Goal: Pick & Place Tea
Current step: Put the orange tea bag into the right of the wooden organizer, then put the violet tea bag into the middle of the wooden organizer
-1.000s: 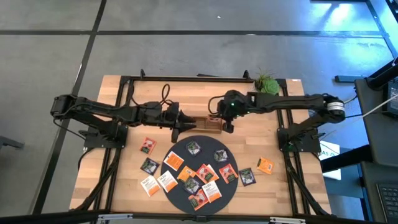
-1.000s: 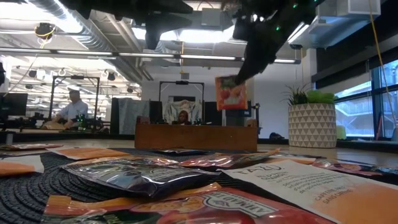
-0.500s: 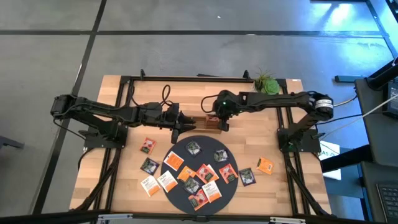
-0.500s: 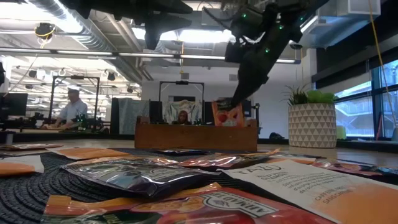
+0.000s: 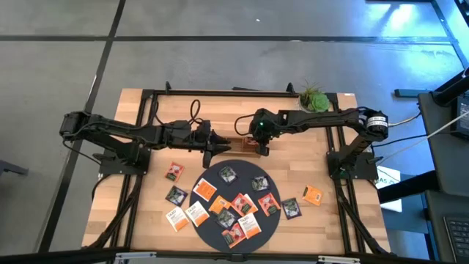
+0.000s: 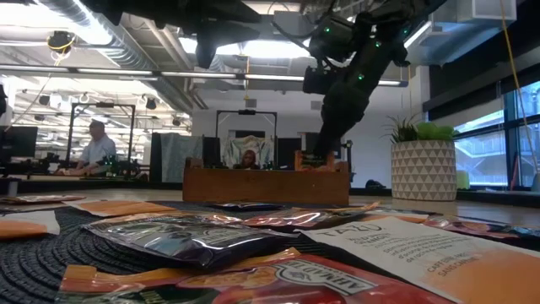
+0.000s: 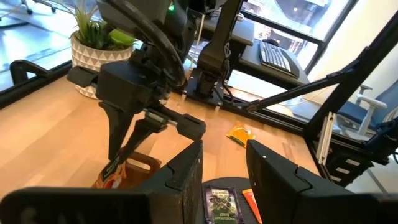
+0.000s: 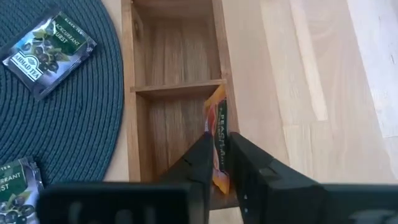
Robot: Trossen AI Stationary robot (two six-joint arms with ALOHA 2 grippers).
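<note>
We see the right gripper (image 8: 217, 163) lowered into the brown wooden three-compartment tray (image 8: 132, 124), its fingers narrowly apart with the orange square tea sachet (image 8: 217, 140) standing on edge between them in an end compartment. The left gripper (image 5: 208, 149) hovers beside the tray, jaws narrowly apart, empty.

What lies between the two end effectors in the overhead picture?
In the high view, only the wooden tray lies between the left end effector and the right end effector, which is lowering an orange sachet into it.
</note>
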